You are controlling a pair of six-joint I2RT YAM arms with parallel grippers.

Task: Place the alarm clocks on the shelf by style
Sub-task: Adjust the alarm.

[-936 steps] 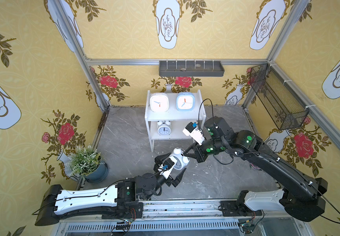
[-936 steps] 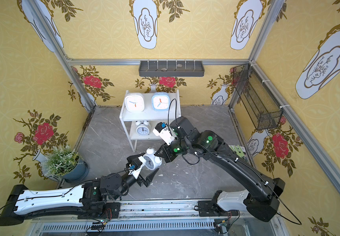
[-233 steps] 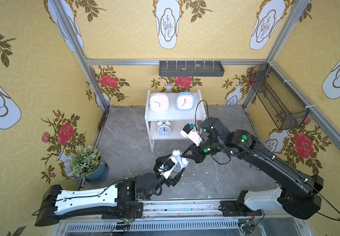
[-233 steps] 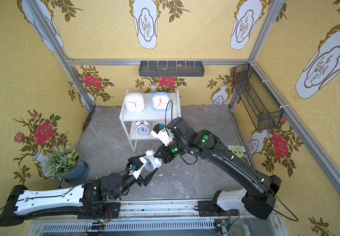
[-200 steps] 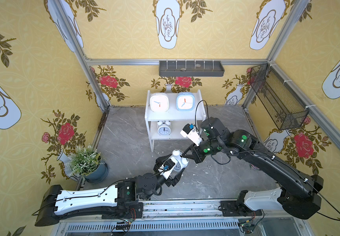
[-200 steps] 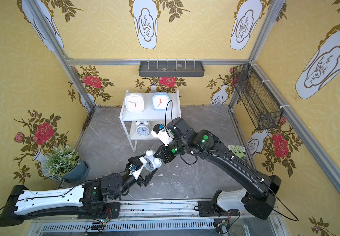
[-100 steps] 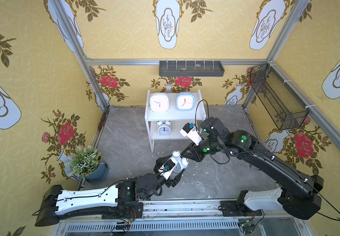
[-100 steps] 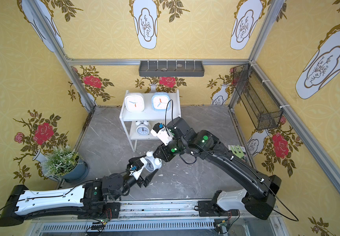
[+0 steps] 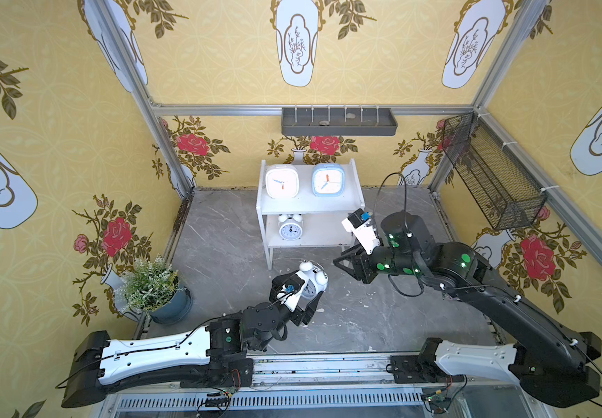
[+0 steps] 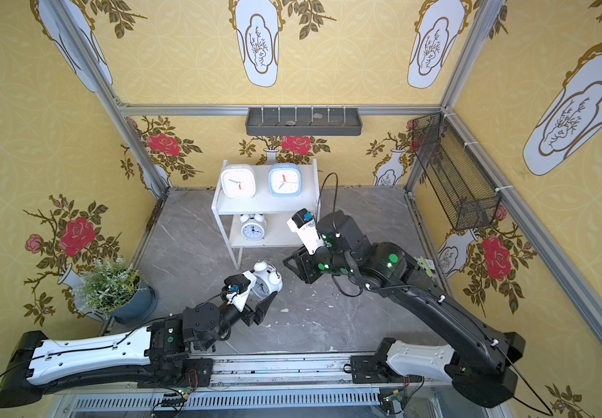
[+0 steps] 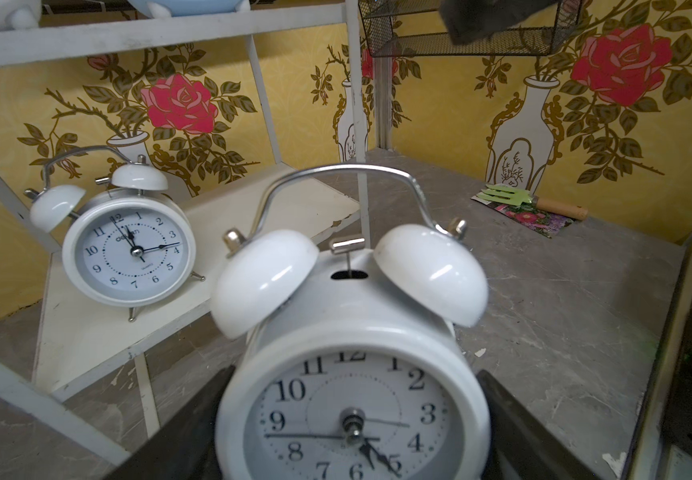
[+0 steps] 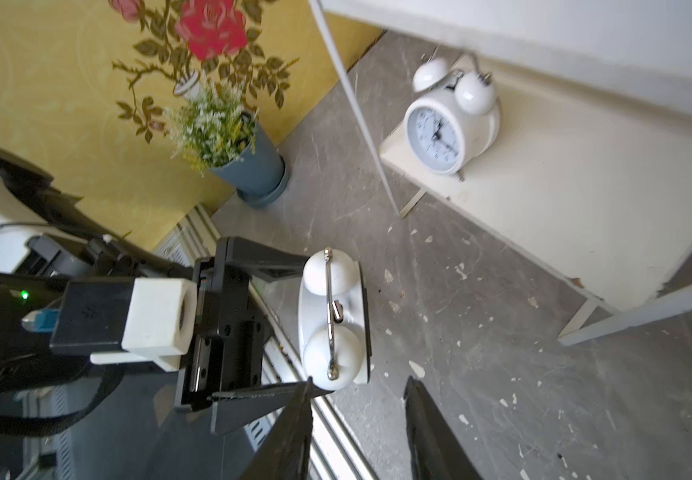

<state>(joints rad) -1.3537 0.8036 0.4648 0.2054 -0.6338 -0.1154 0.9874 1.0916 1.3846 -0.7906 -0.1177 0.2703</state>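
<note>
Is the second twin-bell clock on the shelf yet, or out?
Out. The left gripper holds the second twin-bell clock in front of the shelf; only the other twin-bell clock stands on its lower tier.

Lab test booth, mock-home look: rose wallpaper panels [image 9: 219, 65] on alu frame [image 9: 219, 109], robot arms [image 9: 491, 304] on rail [image 9: 328, 365].

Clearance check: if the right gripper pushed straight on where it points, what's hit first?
Most likely the twin-bell clock clamped in the left gripper, just ahead of the open right gripper. Depth is unclear; it might instead skim past onto the floor.
</note>
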